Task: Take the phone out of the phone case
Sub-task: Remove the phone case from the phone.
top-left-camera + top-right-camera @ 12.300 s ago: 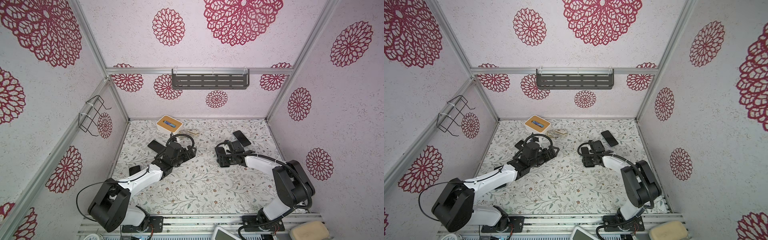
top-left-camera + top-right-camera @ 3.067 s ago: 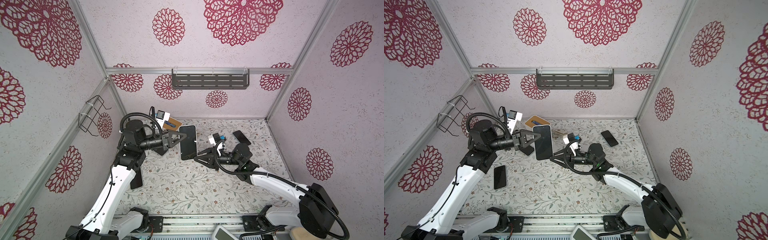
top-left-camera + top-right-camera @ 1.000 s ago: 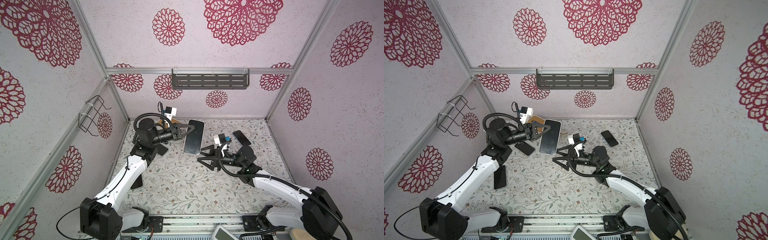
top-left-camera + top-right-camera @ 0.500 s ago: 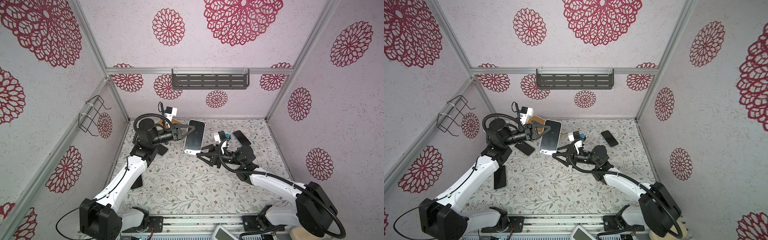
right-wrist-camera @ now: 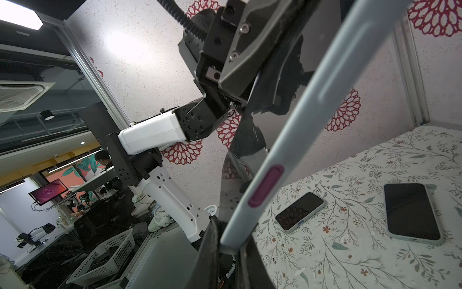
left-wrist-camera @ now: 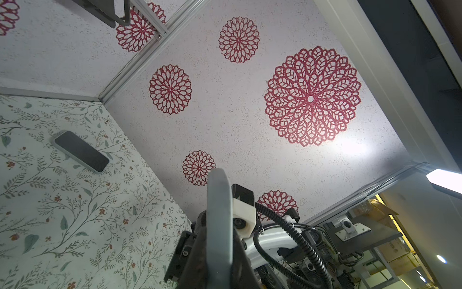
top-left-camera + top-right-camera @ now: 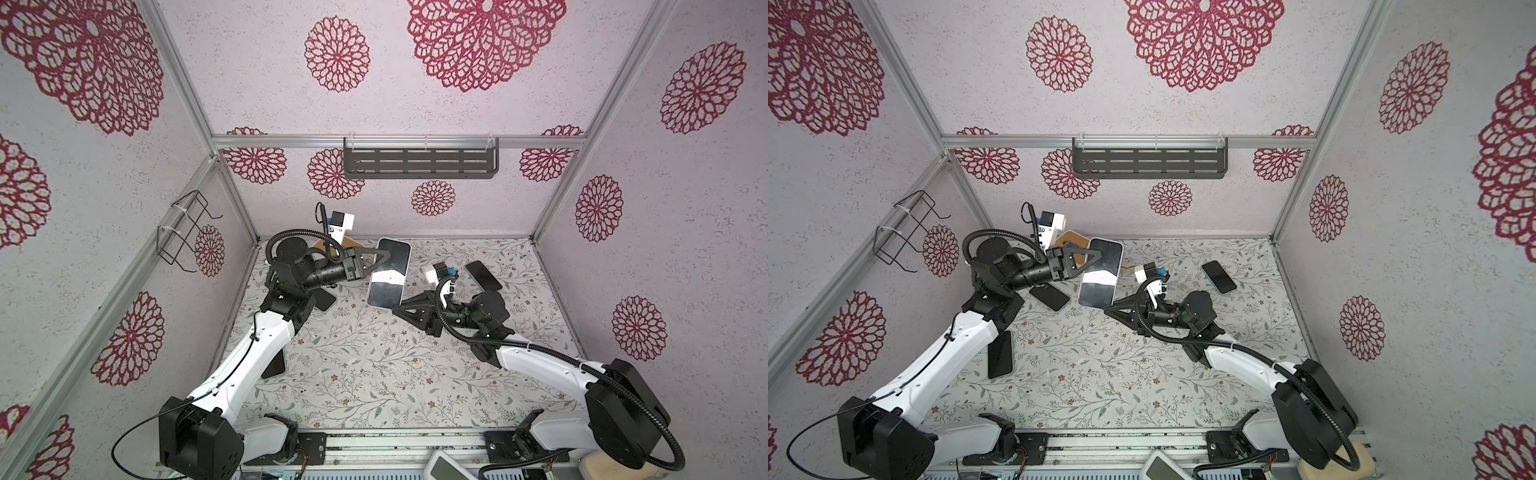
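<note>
- Table point(image 7: 353, 365): floral-print top, boxed in by pale walls with red rosettes.
- Left arm point(image 7: 257, 353): white and black. It rises from the near left corner and reaches toward the back.
- Right arm point(image 7: 540, 365): same make. It reaches from the near right corner toward the middle.
- Shelf point(image 7: 419, 164): dark and slotted, on the back wall.
- Wire rack point(image 7: 187, 232): black, on the left wall.
- Phone point(image 7: 388, 282): held in the air over the back middle of the table, screen facing the top cameras, seated in its case.
- Phone case point(image 5: 295, 130): pale grey-blue, wrapped around the phone's edges.
- Left gripper point(image 7: 380, 258): clamped on the phone at its left long edge near the far end, with one finger lying across the screen.
- Right gripper point(image 7: 397, 309): closed narrow on the case's near corner. In the right wrist view that corner sits wedged between the dark fingers point(image 5: 210, 250).
- Loose handsets, lying flat on the table: one far right point(image 7: 483, 275), one under the left arm's wrist point(image 7: 1050, 296), one beside the left arm point(image 7: 1000, 354).
- Side button point(image 5: 266, 186): magenta, on the case's edge.
</note>
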Motion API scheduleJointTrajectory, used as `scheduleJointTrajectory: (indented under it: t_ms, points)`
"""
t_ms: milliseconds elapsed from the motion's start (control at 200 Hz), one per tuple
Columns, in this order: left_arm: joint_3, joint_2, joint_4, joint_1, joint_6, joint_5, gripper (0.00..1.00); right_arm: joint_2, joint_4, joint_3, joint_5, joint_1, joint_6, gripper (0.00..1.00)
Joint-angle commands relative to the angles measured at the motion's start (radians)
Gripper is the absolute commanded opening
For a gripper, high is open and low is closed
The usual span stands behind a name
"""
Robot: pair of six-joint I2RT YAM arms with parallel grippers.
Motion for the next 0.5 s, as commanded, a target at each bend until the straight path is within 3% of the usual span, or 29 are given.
scheduleJointTrajectory:
  t_ms: [0,240,495]
  points:
    - [0.02,0.004,-0.016,-0.016,-0.017,-0.017,0.0,-0.017,0.066,0.03,0.006,-0.005,-0.062,0.04]
    - [0.071,0.065,-0.186,-0.046,0.003,-0.081,0.0,-0.037,0.039,0.048,-0.029,-0.005,-0.206,0.02]
    - [0.054,0.139,-0.164,-0.092,-0.058,-0.11,0.0,-0.033,-0.057,0.125,-0.049,-0.024,-0.372,0.0]
